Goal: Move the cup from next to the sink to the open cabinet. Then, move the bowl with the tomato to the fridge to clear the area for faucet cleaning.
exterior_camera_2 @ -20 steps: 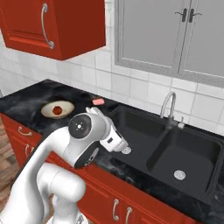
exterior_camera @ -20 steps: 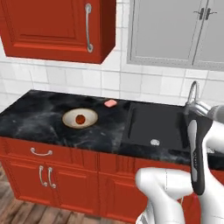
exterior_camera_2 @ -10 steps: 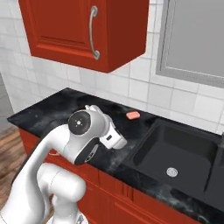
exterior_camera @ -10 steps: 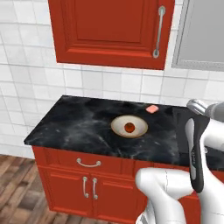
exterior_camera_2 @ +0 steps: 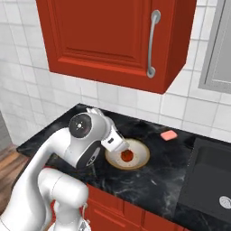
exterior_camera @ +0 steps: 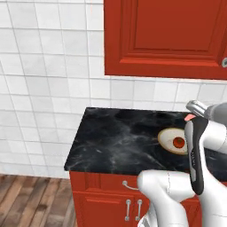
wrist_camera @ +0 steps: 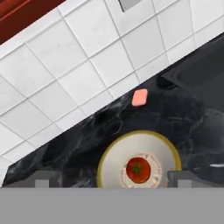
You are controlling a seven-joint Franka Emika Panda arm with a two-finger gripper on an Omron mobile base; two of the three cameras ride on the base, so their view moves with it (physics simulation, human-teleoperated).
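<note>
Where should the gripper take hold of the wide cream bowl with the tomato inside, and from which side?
Probably at the tan-brown rim of the wide shallow cream bowl, coming from above, one finger inside and one outside. The bowl lies flat and is too wide to span. The small red tomato sits in the middle, leaving the rim free.

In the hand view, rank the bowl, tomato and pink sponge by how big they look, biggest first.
1. The bowl, clearly the largest.
2. The tomato, sitting in the bowl.
3. The sponge, looking slightly smaller than the tomato; it lies farther from the camera, so that order is unsure.
</note>
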